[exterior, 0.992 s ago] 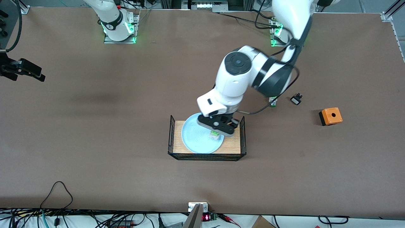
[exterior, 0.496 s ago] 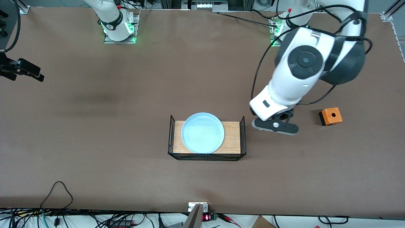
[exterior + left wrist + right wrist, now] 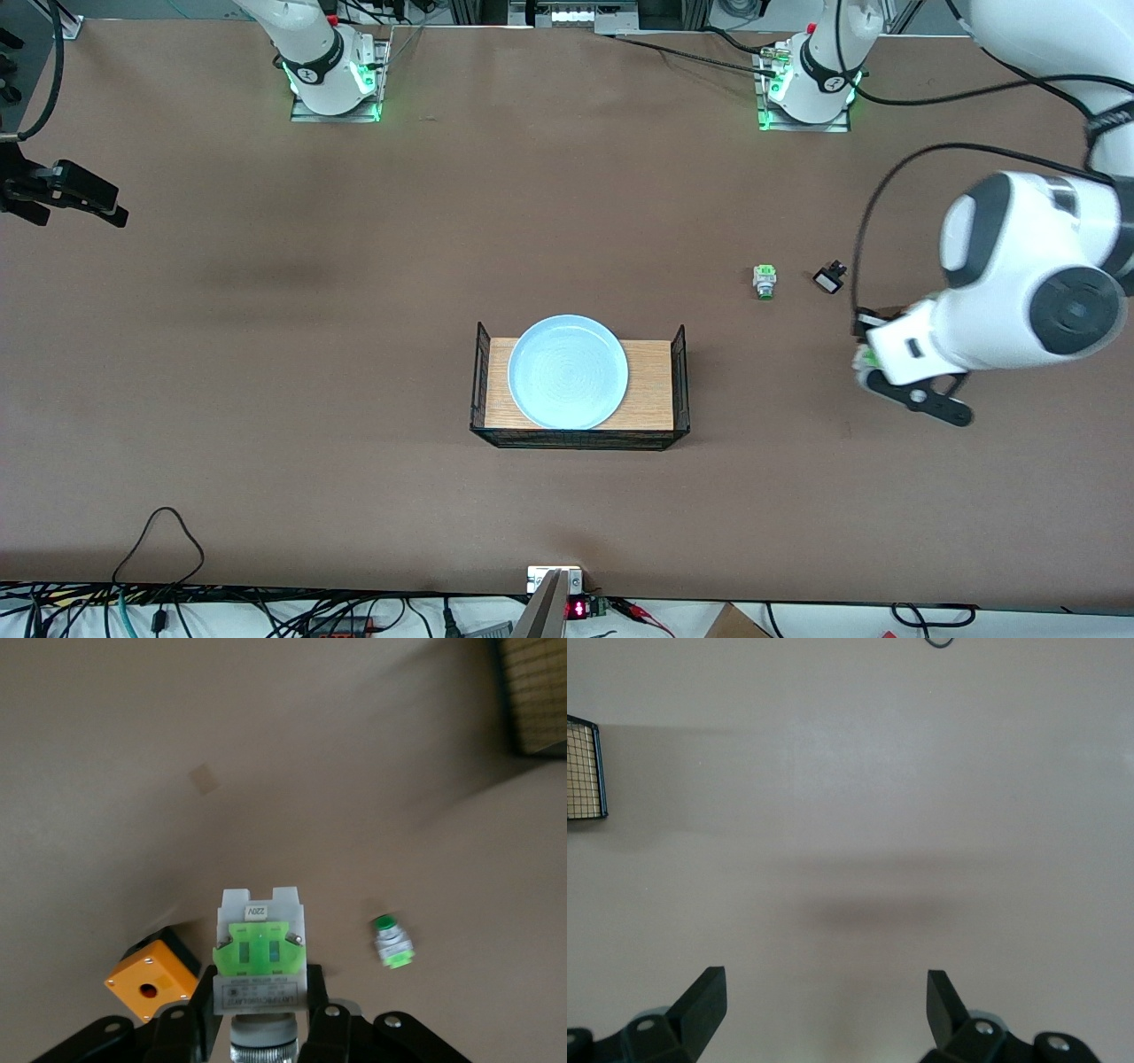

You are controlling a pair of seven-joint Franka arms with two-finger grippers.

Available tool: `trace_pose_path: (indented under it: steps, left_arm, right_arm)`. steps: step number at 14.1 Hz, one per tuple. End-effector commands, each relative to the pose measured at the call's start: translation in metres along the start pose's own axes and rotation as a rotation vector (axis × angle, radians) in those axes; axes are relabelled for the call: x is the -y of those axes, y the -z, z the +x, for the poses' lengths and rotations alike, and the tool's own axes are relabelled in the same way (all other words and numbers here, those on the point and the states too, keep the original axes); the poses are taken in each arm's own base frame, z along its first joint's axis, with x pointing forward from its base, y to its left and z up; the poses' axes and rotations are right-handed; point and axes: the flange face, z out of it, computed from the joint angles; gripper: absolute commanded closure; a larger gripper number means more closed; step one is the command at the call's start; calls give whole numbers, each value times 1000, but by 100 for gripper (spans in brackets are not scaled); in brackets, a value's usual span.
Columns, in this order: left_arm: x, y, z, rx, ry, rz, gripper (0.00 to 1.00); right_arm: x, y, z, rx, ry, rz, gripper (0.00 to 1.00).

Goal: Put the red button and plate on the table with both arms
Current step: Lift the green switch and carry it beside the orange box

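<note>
counter (image 3: pixel 266 399) carries the wire tray (image 3: pixel 580 386), and the plate (image 3: pixel 568 371) lies in it, not yet moved out. left tool (image 3: pixel 262 1010) hangs over the counter by the orange box (image 3: pixel 151 980), clenched on the red button (image 3: pixel 261 958), not yet set down. right tool (image 3: pixel 824 1001) waits released over bare counter. both placements remain.

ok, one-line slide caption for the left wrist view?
Left gripper holds the red button above the table, orange box and green-capped switch below.
</note>
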Motion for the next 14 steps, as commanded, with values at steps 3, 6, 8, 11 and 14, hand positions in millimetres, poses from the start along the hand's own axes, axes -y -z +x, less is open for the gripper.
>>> trace_pose_path:
  steps: [3,6,8,11,14]
  left_arm:
    - [8,-78,-25,-48,-78,6,70]
    - [4,-146,-35,-130,-79,36,70]
    - [-3,-189,-42,-198,-88,61,70]
    - [-7,-227,-45,-241,-91,73,69]
    - [-9,-252,-47,-242,-91,71,67]
  right_arm:
    - [45,9,-9,20,-125,71,0]
    - [108,7,-13,42,-239,105,0]
    - [158,-1,-19,55,-191,91,0]
    - [220,-15,-23,46,-177,98,0]
    - [287,-40,-29,40,-139,99,0]
